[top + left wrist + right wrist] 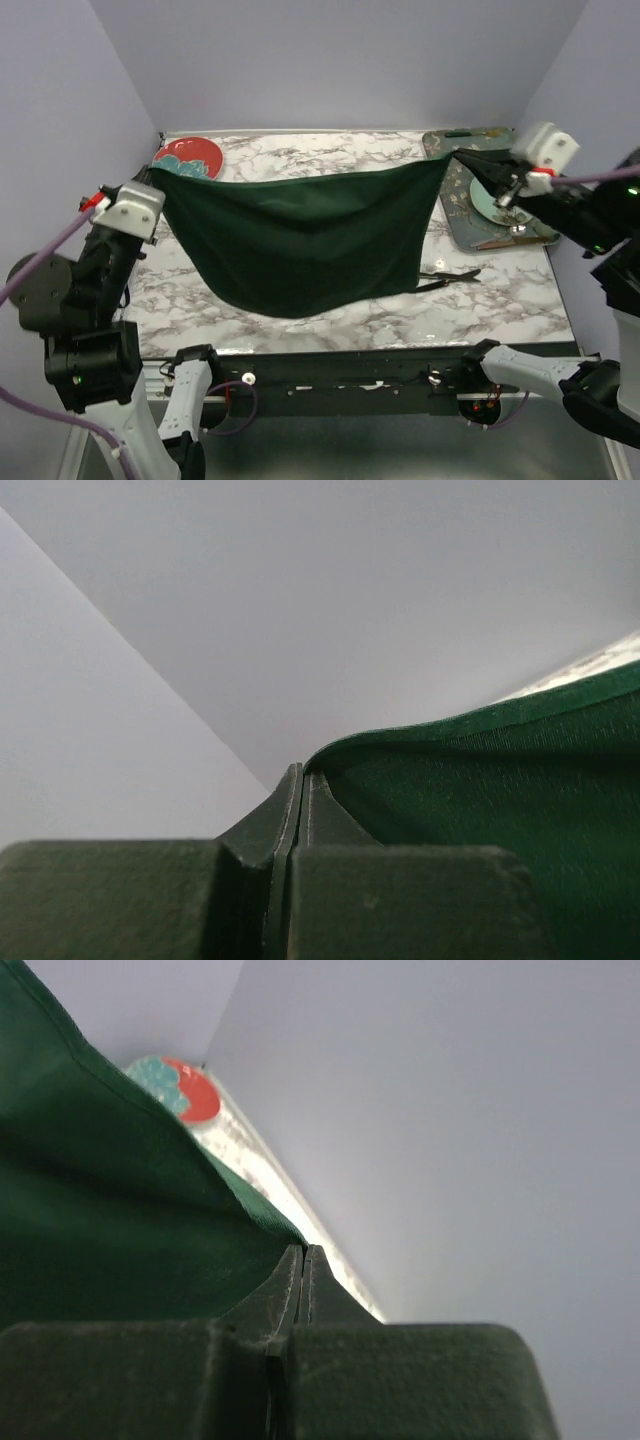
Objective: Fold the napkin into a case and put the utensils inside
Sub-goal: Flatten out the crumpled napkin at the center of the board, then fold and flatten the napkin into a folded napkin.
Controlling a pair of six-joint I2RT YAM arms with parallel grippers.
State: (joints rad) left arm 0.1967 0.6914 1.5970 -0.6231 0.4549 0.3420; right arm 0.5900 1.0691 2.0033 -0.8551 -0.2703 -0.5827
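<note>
While the left gripper (300, 782) and right gripper (303, 1257) each clamp tight on a top corner of the napkin (300, 240), the cloth hangs spread between them over the marble table (500, 310); whether its sagging bottom edge touches is unclear. The utensils (452, 276) lie just right, their left ends covered. A red plate (192, 152) peeks from behind the left corner.

Both arms are up and spread wide apart, wrists high. The left gripper (157, 178) has its jaws pinched tight on one corner of the napkin (300, 240), and the right gripper (458, 156) clamps the opposite corner.
</note>
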